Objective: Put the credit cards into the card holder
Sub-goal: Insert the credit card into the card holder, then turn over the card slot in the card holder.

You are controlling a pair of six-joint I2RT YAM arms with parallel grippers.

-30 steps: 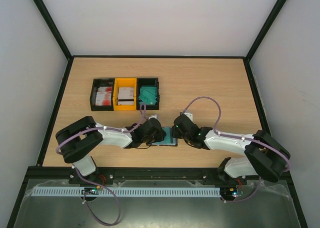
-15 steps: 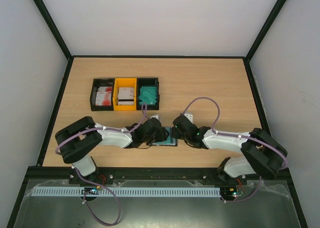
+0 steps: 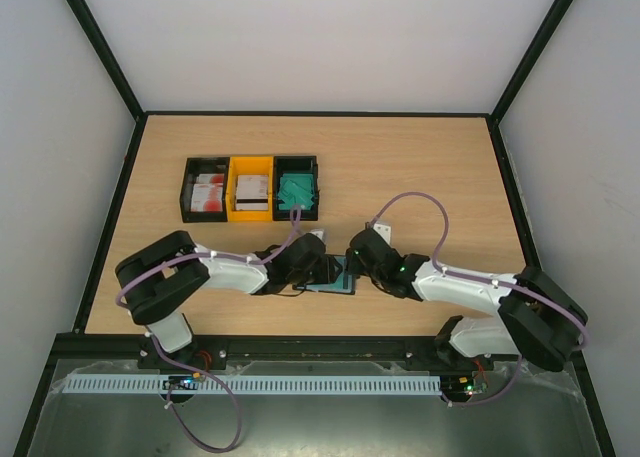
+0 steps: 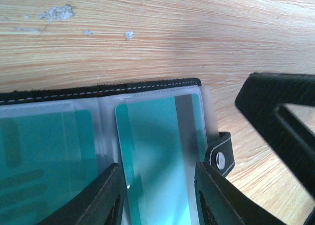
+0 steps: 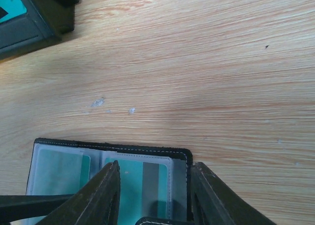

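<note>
The black card holder [image 3: 333,288] lies unfolded on the table between my two grippers. In the left wrist view its clear sleeves hold a teal credit card [image 4: 44,151] on the left and a second teal credit card [image 4: 152,136] with a grey stripe on the right. My left gripper [image 4: 157,188] hangs open right over that right-hand card, one finger on each side. My right gripper [image 5: 153,185] is open too, just above the same sleeve [image 5: 130,178] near the holder's corner. The snap tab [image 4: 221,156] sticks out to the right.
Three joined bins stand behind: a black one with red-and-white cards [image 3: 208,192], a yellow one with white cards [image 3: 252,190], and a black one with teal cards [image 3: 297,189]. A corner of that bin [image 5: 34,23] shows in the right wrist view.
Both grippers have opened wider over the card holder. The right arm has shifted slightly to the right. The holder has stayed in place.
</note>
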